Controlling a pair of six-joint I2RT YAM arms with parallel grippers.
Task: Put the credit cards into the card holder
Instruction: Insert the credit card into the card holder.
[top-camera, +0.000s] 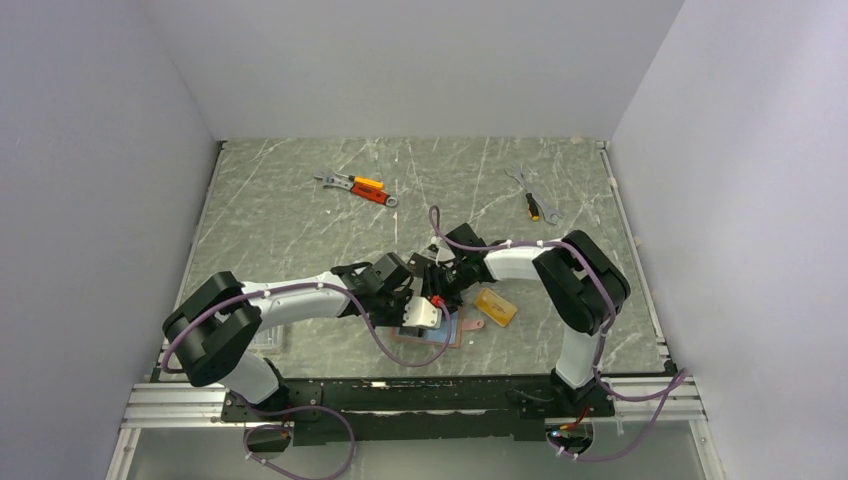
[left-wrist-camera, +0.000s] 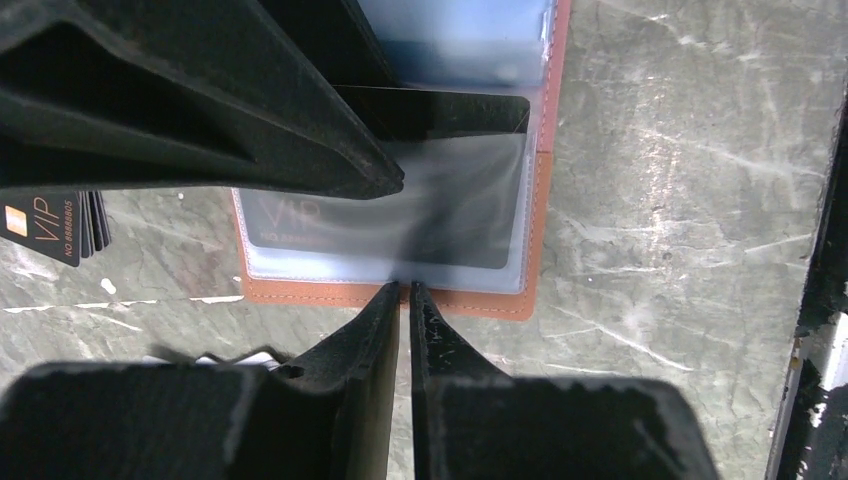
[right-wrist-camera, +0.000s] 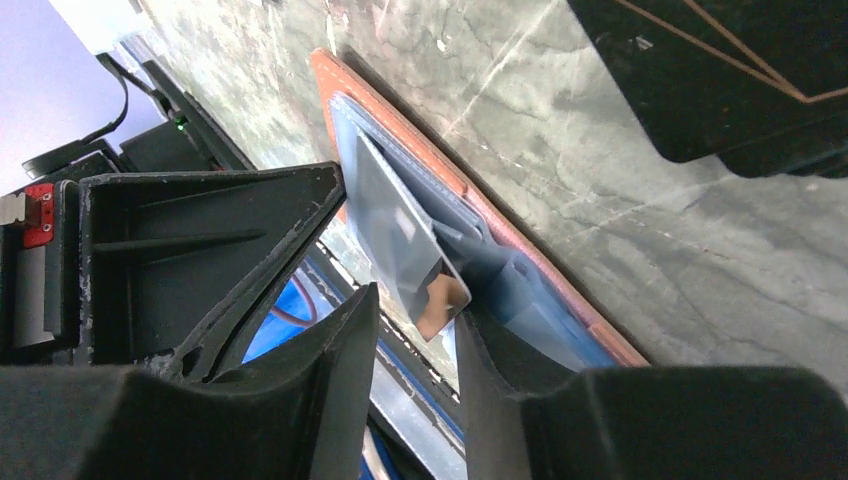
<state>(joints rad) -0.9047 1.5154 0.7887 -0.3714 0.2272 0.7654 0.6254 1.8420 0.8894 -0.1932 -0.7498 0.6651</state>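
The card holder (top-camera: 452, 337) lies open near the table's front, reddish-brown with clear sleeves; it also shows in the left wrist view (left-wrist-camera: 330, 293) and the right wrist view (right-wrist-camera: 455, 183). A black card (left-wrist-camera: 440, 215) marked VIP sits partly inside the near sleeve. This card (right-wrist-camera: 395, 230) stands tilted with one edge in the sleeve, its free corner between the jaws of my right gripper (right-wrist-camera: 415, 305), which is open. My left gripper (left-wrist-camera: 408, 290) is shut, its tips on the holder's near edge. An orange-gold card (top-camera: 495, 307) lies right of the holder. Both grippers meet over the holder (top-camera: 425, 295).
More black cards (left-wrist-camera: 50, 225) lie stacked beside the holder. Orange-handled tools (top-camera: 356, 187) lie at the back centre and a small tool (top-camera: 540, 207) at the back right. The table's front rail (top-camera: 400, 385) is just in front of the holder.
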